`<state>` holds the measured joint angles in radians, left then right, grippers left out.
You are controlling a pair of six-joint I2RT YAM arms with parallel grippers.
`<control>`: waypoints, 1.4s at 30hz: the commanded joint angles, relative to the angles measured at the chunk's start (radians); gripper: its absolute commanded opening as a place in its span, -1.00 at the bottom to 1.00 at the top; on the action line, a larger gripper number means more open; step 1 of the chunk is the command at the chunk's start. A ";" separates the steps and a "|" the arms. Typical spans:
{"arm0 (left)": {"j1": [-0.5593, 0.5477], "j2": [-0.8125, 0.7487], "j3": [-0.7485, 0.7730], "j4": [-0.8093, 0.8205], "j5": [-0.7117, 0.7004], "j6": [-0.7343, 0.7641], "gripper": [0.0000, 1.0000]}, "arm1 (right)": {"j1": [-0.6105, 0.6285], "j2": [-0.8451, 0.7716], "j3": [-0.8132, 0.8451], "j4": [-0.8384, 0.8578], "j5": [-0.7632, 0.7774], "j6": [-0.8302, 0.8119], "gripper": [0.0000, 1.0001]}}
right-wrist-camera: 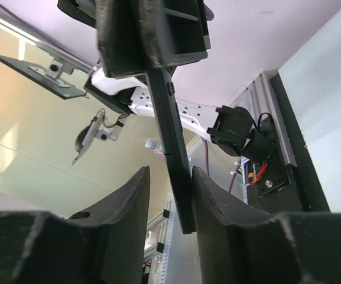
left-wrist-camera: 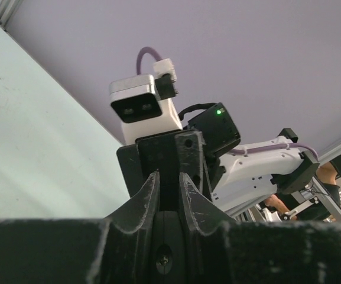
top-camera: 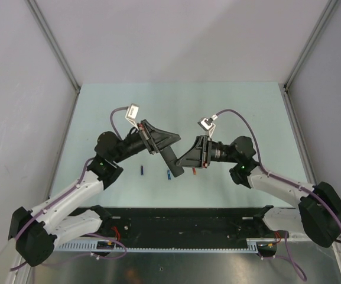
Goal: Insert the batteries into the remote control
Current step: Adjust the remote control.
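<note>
Pinching the remote control (right-wrist-camera: 169,130) aloft, left fingers (left-wrist-camera: 142,204) grip one end; right fingers (right-wrist-camera: 129,207), slightly spread, straddle the other.

Remote control (right-wrist-camera: 171,154): smooth matt black plastic (table (top-camera: 217,106) equally matt, smooth).

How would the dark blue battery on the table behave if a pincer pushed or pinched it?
The dark blue battery is a thin cylinder lying on its side on the smooth table, so a sideways nudge would probably roll it. Far smaller than the remote control, it is likely light, and a pinch on its round sides might slip.
</note>
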<state>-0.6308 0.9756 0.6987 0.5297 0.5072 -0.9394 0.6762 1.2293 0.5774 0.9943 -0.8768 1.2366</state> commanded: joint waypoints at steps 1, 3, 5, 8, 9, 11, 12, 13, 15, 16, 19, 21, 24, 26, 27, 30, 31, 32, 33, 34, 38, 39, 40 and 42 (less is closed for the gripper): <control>0.005 0.017 -0.015 0.013 0.028 0.044 -1.00 | 0.017 -0.056 0.076 -0.241 0.012 -0.158 -0.15; 0.005 0.023 -0.015 0.013 0.036 0.037 -1.00 | 0.032 -0.060 0.111 -0.355 0.025 -0.205 -0.13; 0.005 0.026 -0.016 0.013 0.036 0.033 -1.00 | 0.048 -0.057 0.133 -0.405 0.035 -0.267 -0.12; 0.003 0.026 -0.018 0.013 0.036 0.027 -1.00 | 0.072 -0.041 0.157 -0.467 0.051 -0.307 -0.15; 0.002 0.028 -0.018 0.013 0.037 0.027 -1.00 | 0.080 -0.037 0.165 -0.482 0.056 -0.312 -0.20; -0.001 0.028 -0.016 0.013 0.039 0.024 -1.00 | 0.086 -0.022 0.165 -0.480 0.062 -0.316 -0.26; -0.003 0.029 -0.016 0.013 0.039 0.024 -1.00 | 0.089 -0.019 0.167 -0.480 0.064 -0.315 -0.33; -0.006 0.029 -0.015 0.013 0.042 0.022 -1.00 | 0.092 -0.011 0.170 -0.480 0.064 -0.315 -0.38; -0.009 0.031 -0.015 0.013 0.047 0.022 -1.00 | 0.095 -0.002 0.170 -0.473 0.067 -0.312 -0.53; -0.012 0.032 -0.015 0.013 0.050 0.022 -1.00 | 0.097 -0.002 0.170 -0.468 0.068 -0.312 -0.60; -0.012 0.034 -0.022 0.013 0.053 0.024 -0.97 | 0.097 -0.002 0.173 -0.462 0.068 -0.308 -0.88; -0.010 0.032 -0.028 0.015 0.050 0.027 -0.67 | 0.097 -0.010 0.173 -0.471 0.071 -0.310 -1.00; -0.006 0.029 -0.034 0.013 0.044 0.033 0.24 | 0.095 -0.030 0.174 -0.499 0.078 -0.319 -1.00; 0.000 0.022 -0.042 0.013 0.034 0.033 0.49 | 0.091 -0.047 0.174 -0.522 0.090 -0.338 -1.00; 0.009 0.017 -0.051 0.013 0.027 0.031 0.61 | 0.091 -0.059 0.174 -0.554 0.099 -0.345 -1.00; 0.025 0.012 -0.071 0.013 0.021 0.021 0.69 | 0.079 -0.099 0.174 -0.609 0.130 -0.371 -1.00; 0.025 0.011 -0.076 0.013 0.024 0.014 0.69 | 0.077 -0.112 0.174 -0.618 0.134 -0.374 -1.00; 0.026 0.014 -0.079 0.013 0.027 0.011 0.69 | 0.076 -0.117 0.174 -0.628 0.147 -0.382 -1.00; 0.026 0.015 -0.082 0.015 0.031 0.007 0.68 | 0.071 -0.123 0.174 -0.643 0.154 -0.385 -1.00; 0.026 0.014 -0.085 0.015 0.039 0.001 0.67 | 0.069 -0.129 0.173 -0.652 0.162 -0.387 -1.00; 0.026 -0.017 -0.120 0.023 0.025 -0.009 0.58 | 0.065 -0.140 0.173 -0.658 0.185 -0.390 -1.00; 0.026 -0.023 -0.133 0.024 0.024 -0.010 0.54 | 0.065 -0.140 0.173 -0.657 0.187 -0.390 -1.00; 0.025 -0.032 -0.137 0.027 0.022 -0.013 0.48 | 0.065 -0.140 0.173 -0.657 0.191 -0.390 -1.00; 0.025 -0.043 -0.146 0.035 0.022 -0.015 0.32 | 0.065 -0.139 0.173 -0.657 0.196 -0.388 -1.00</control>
<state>-0.6102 0.9791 0.5701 0.5125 0.5270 -0.9428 0.7437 1.1076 0.7147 0.3370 -0.7097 0.8619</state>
